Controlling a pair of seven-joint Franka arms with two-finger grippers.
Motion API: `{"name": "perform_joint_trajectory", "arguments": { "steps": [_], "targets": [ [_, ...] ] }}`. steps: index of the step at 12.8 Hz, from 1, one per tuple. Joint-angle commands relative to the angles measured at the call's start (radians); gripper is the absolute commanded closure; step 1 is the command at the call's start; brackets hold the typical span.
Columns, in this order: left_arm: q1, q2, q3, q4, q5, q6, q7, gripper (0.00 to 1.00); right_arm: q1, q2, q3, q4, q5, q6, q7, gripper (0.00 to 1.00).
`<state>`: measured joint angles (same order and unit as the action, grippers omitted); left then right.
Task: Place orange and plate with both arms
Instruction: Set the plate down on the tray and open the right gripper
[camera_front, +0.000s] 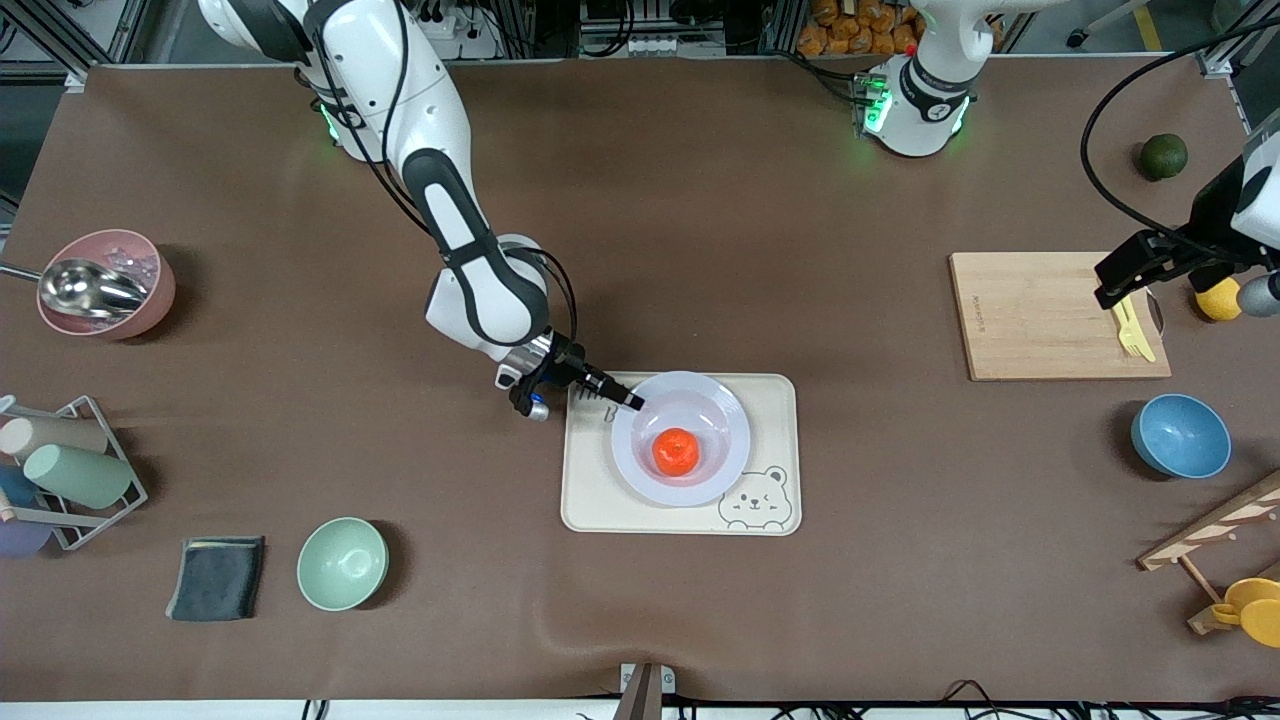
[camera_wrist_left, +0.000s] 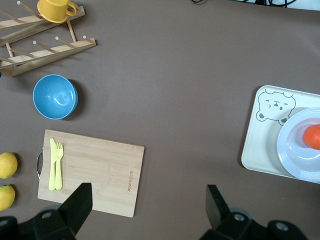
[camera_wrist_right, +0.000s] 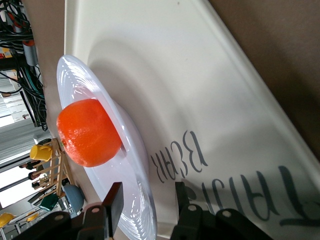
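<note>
The pale plate (camera_front: 720, 420) lies on the cream bear-print tray (camera_front: 600, 500) at mid-table. The orange (camera_front: 676, 452) rests in its middle. My right gripper (camera_front: 628, 398) is low at the plate's rim on the side toward the right arm's end. In the right wrist view the right gripper (camera_wrist_right: 147, 192) is open, its fingers (camera_wrist_right: 114, 200) straddling the rim of the plate (camera_wrist_right: 75, 80) with gaps on both sides, the orange (camera_wrist_right: 89, 132) just ahead. My left gripper (camera_front: 1112, 283) hangs open and empty over the cutting board's edge. The left wrist view shows the left gripper (camera_wrist_left: 148, 192) wide open.
A wooden cutting board (camera_front: 1040, 320) carries yellow cutlery (camera_front: 1132, 330). Near it are a lemon (camera_front: 1218, 300), a dark green fruit (camera_front: 1163, 156), a blue bowl (camera_front: 1180, 436) and a mug rack (camera_front: 1230, 560). Toward the right arm's end: green bowl (camera_front: 342, 563), cloth (camera_front: 217, 578), cup rack (camera_front: 70, 470), pink bowl (camera_front: 105, 285).
</note>
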<state>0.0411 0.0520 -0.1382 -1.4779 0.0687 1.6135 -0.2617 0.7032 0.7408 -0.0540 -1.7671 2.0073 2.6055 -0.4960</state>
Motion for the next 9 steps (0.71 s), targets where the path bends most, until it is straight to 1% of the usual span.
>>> {"name": "perform_joint_trajectory", "arguments": {
  "steps": [1,5,6,7,8,9],
  "targets": [
    [0.005,-0.014,-0.001,-0.004,-0.004,0.000,0.025,0.00,-0.014,-0.008,0.007,0.005,-0.093,0.008,0.108,0.51],
    [0.005,-0.015,-0.001,-0.004,-0.012,0.000,0.027,0.00,-0.014,-0.044,0.006,0.005,-0.237,0.007,0.301,0.50],
    [0.005,-0.017,0.000,-0.004,-0.012,0.000,0.029,0.00,-0.014,-0.050,0.006,0.005,-0.269,0.004,0.344,0.44],
    [0.006,-0.017,0.000,-0.004,-0.012,0.000,0.029,0.00,-0.014,-0.058,0.006,0.005,-0.297,0.002,0.373,0.41],
    [0.006,-0.017,0.000,-0.004,-0.013,0.000,0.029,0.00,-0.014,-0.064,0.006,0.003,-0.312,0.001,0.387,0.40],
    [0.006,-0.017,0.000,-0.004,-0.015,0.000,0.027,0.00,-0.021,-0.067,0.006,0.002,-0.326,-0.002,0.390,0.37]
  ]
}}
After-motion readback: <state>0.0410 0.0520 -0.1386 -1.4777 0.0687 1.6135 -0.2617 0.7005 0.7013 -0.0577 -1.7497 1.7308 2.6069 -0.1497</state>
